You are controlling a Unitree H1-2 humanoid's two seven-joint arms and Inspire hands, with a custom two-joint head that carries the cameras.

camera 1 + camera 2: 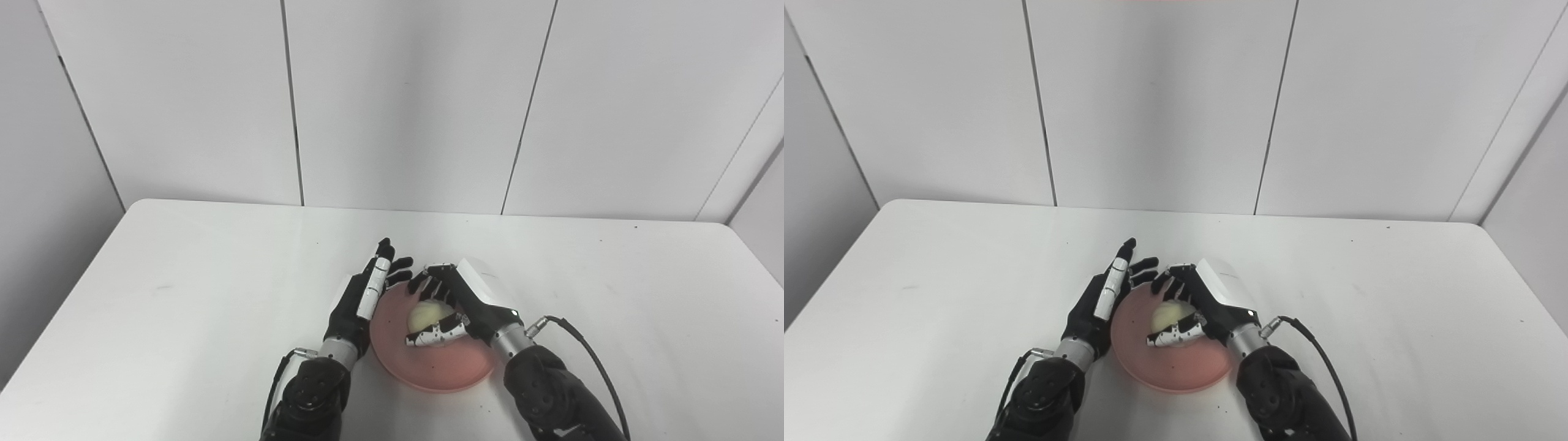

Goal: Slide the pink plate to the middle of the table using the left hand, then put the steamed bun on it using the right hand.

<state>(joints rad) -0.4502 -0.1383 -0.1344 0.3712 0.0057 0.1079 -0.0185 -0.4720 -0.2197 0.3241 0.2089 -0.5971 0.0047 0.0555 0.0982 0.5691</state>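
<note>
A: Pink plate (pixel 429 361) sits near the table's (pixel 184 294) front edge, about centre left-to-right, w/ both hands closing in on it. Going left to right: what's the left hand (pixel 362 300) doing?

B: Left hand stands on edge along the plate's left rim, fingers straight and apart, holding nothing. It looks to be touching the rim, but contact isn't clear from either view. Prob. there as a stop, to keep the plate from skating while the bun comes down.

A: And the bun (pixel 425 315) itself?

B: Pale, round, over the plate's back half. Can't say if it's resting on the pink surface or just above it; the hand hides its underside.

A: Right hand (pixel 456 306)?

B: Wrapped round the bun. Fingers curl over the far side, thumb crosses in front, so it's clamped on the bun, not loose. Arm comes in low from the right, wrist over the plate's right rim.

A: Where does that leave the job?

B: Plate part looks done. Bun is at the plate but not let go. My read: next step is to ease the fingers apart w/o rolling it off.
</note>
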